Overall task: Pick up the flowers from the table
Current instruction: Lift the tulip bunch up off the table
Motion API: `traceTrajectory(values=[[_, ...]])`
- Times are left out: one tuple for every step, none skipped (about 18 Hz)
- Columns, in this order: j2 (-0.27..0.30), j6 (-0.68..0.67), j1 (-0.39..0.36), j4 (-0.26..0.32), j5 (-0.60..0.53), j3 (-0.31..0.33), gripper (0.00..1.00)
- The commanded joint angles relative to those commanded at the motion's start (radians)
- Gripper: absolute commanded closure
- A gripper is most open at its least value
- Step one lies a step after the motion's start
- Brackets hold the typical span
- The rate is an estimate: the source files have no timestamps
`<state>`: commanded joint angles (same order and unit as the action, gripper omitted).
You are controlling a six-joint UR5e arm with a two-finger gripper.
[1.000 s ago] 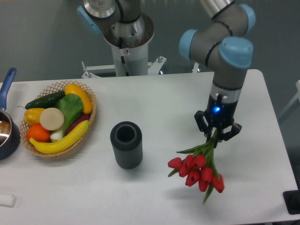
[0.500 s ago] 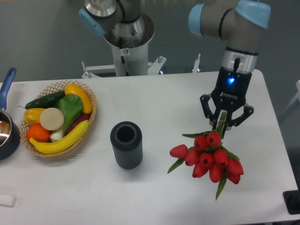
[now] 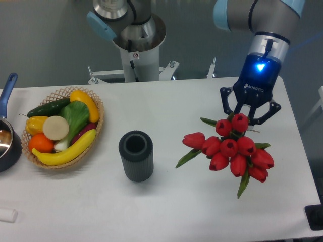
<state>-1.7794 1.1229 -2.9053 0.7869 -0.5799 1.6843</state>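
Observation:
The flowers [image 3: 231,148], a bunch of red tulips with green leaves, hang in the air over the right part of the white table [image 3: 166,212], blooms toward the camera. My gripper [image 3: 251,115] is tilted, more level than down, behind them and is shut on the stems, which the blooms mostly hide. The bunch hangs clear of the tabletop.
A dark grey ribbed cylinder vase [image 3: 136,155] stands upright left of the flowers. A wicker basket [image 3: 98,128] with fruit and vegetables sits at the left. A blue-handled pan [image 3: 7,141] is at the left edge. A small white object [image 3: 7,215] lies front left. A black block [image 3: 315,217] is at the front right corner.
The gripper has risen and moved to the right with the flowers. The bunch has come up higher above the table and looks larger and nearer the camera.

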Motion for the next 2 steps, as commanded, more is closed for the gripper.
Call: traceTrajectory(values=[[0.0,0.0,0.0,0.0,0.0,-0.002,0.7],[0.0,0.0,0.0,0.002,0.003,0.0,0.7]])
